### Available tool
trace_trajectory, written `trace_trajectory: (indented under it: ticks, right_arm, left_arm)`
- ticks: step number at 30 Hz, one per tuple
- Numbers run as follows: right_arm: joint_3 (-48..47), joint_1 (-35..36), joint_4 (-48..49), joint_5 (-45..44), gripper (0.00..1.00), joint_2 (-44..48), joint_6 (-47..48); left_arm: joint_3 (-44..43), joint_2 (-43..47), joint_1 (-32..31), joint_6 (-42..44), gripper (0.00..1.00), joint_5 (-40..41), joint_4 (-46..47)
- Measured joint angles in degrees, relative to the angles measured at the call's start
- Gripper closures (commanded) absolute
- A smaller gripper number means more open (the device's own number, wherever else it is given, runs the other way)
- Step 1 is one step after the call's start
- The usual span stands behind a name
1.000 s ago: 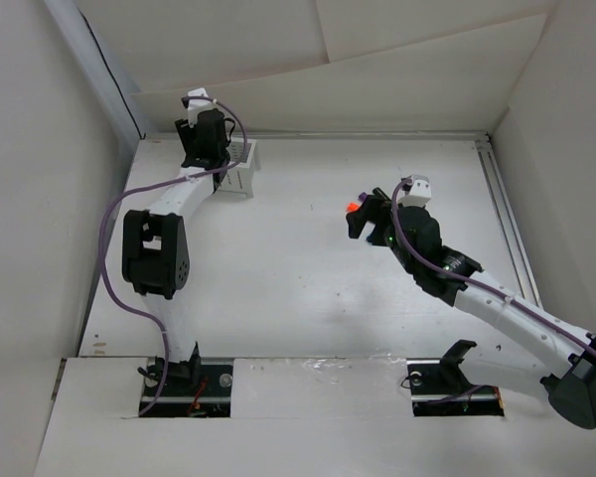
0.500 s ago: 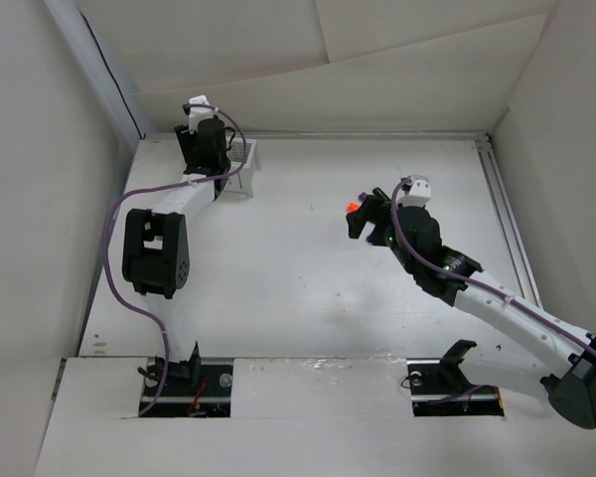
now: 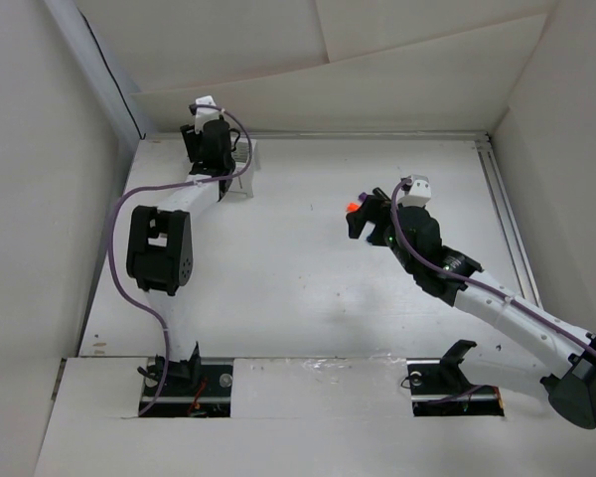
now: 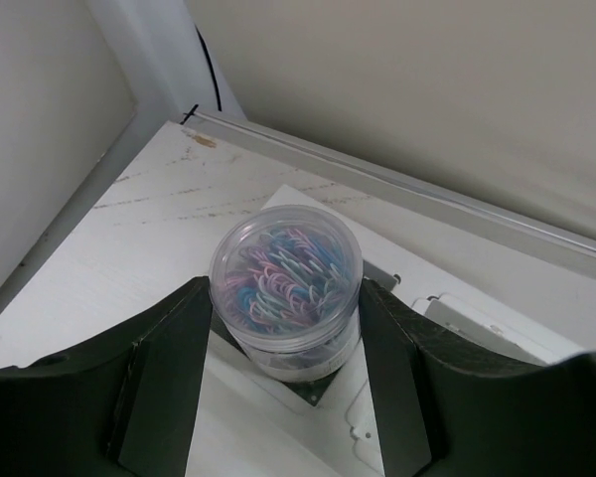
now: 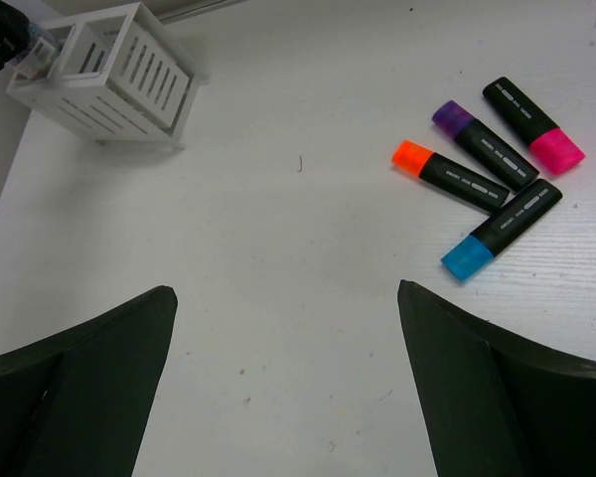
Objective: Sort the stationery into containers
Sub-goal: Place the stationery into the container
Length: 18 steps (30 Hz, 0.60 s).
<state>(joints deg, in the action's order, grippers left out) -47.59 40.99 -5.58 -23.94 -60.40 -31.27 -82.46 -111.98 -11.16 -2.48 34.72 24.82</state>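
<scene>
Far-left corner first: the left hand (image 4: 286,303) is clamped on a clear round tub of paper clips (image 4: 285,263), squeezing it from both sides. It is poised right over the white organiser (image 3: 246,177); whether its base is down inside a compartment, I can't tell. Across the bare tabletop (image 5: 278,229) to the middle, the right hand (image 5: 286,290) hangs spread wide apart, gripping nothing. On the tabletop ahead of it lie four highlighters in a loose cluster, well apart from the organiser: the orange-capped highlighter (image 5: 455,179), the blue-capped highlighter (image 5: 502,229) just below it, the purple-capped highlighter (image 5: 487,147) alongside the orange one, and the pink-capped highlighter (image 5: 532,123) furthest out.
</scene>
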Motion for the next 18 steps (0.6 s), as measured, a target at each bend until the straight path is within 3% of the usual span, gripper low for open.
trace_trajectory:
  ticks: [5, 11, 12, 13, 16, 18]
  right_arm:
    - [0.00, 0.00, 0.00, -0.02, 0.01, 0.00, 0.00]
    - [0.00, 0.00, 0.00, -0.02, 0.01, -0.20, 0.00]
    - [0.00, 0.00, 0.00, 0.00, 0.01, -0.22, 0.00]
    - [-0.02, 0.00, 0.00, 0.00, 0.01, -0.33, 0.00]
    - [-0.07, 0.00, 0.02, -0.02, 0.01, -0.63, 0.00]
    - [-0.09, 0.00, 0.02, 0.00, 0.01, -0.90, 0.00]
  left_arm:
    - [-0.72, -1.79, -0.37, 0.79, 0.74, 0.50, 0.68]
    - [-0.70, -3.15, -0.37, 0.28, 0.53, 0.55, 0.63]
    - [-0.68, -3.15, -0.37, 0.22, 0.40, 0.59, 0.63]
    - [-0.68, -3.15, -0.37, 0.07, 0.40, 0.72, 0.70]
    - [-0.61, -3.13, -0.37, -0.39, 0.26, 1.09, 0.87]
    - [-0.37, -2.73, -0.44, -0.72, 0.25, 1.07, 0.83]
